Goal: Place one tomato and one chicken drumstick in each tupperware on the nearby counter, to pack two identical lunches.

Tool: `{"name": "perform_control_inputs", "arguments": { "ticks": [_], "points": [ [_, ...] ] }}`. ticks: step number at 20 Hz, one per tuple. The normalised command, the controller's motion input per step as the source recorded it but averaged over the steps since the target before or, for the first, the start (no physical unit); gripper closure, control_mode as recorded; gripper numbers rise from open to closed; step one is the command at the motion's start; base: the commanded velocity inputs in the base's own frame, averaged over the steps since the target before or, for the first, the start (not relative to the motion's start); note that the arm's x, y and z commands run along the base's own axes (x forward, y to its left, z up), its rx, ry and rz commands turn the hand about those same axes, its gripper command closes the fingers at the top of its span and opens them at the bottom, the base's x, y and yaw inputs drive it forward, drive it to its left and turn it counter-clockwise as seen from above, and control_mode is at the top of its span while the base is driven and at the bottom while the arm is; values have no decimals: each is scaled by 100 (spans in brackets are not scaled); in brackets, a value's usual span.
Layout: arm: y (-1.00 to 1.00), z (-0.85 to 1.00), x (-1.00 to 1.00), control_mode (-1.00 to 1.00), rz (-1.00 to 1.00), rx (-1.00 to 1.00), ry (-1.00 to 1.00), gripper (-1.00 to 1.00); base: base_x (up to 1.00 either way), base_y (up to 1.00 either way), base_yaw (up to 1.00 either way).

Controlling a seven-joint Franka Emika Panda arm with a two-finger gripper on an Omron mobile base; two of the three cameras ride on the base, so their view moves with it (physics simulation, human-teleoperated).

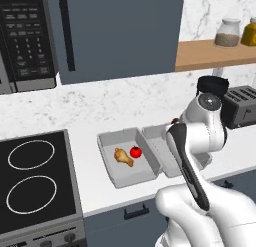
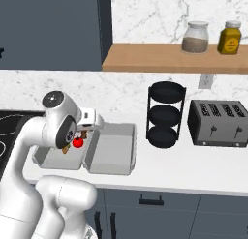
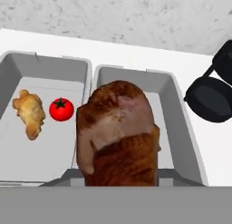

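Observation:
Two light-grey tupperware stand side by side on the white counter [image 1: 95, 191]. The left tupperware [image 1: 107, 141] [image 3: 45, 60] holds a red tomato [image 1: 135, 152] [image 3: 61, 109] and a golden chicken drumstick [image 1: 123, 156] [image 3: 29, 113]. The right tupperware [image 1: 155, 136] [image 2: 114, 151] [image 3: 167, 128] has a bare floor. My gripper [image 2: 83, 133] is shut on a second, browner chicken drumstick [image 3: 118, 137]. It hangs above the seam between the two containers, mostly over the right one. My fingertips show on either side of the drumstick in the hand view.
A black three-tier rack [image 2: 165, 114] and a dark toaster [image 2: 218, 123] stand to the right of the containers. A stove top [image 1: 32, 176] lies to the left, under a microwave [image 1: 25, 36]. A wooden shelf [image 2: 160, 59] with jars hangs above.

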Motion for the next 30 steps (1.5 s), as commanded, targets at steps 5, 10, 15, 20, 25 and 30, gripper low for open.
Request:
{"name": "perform_control_inputs", "arguments": {
  "ticks": [5, 10, 15, 20, 25, 30],
  "points": [
    [-48, -60, 58, -100, 0, 3, 5, 100, 0, 0, 0],
    [-6, -52, 57, -100, 0, 1, 16, 100, 0, 0, 0],
    [0, -54, 53, -100, 0, 0, 18, 100, 0, 0, 0],
    [0, -35, 51, -100, 0, 0, 7, 100, 0, 0, 0],
    [0, -26, 41, -100, 0, 0, 0, 100, 0, 0, 0],
    [0, -41, 21, -100, 0, 0, 0, 100, 0, 0, 0]
  ]
}}
